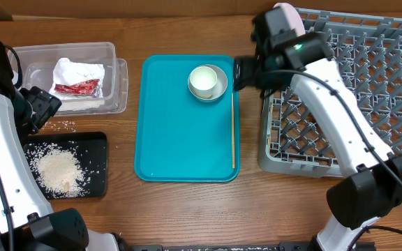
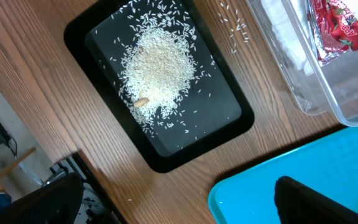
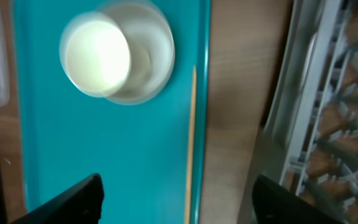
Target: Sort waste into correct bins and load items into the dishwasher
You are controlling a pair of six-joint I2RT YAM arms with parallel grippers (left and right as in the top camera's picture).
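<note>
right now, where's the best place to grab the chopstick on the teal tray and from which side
Probably its middle, from straight above, jaws across its width. The chopstick lies flat and lengthwise close beside the raised right rim of the teal tray, so a sideways approach looks blocked; one finger would have to slip between stick and rim.

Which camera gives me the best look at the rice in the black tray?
The left wrist view: the rice pile fills the middle of the black tray, single grains distinct. Overhead shows it as a small pale patch at lower left. The right wrist view does not show it.
</note>
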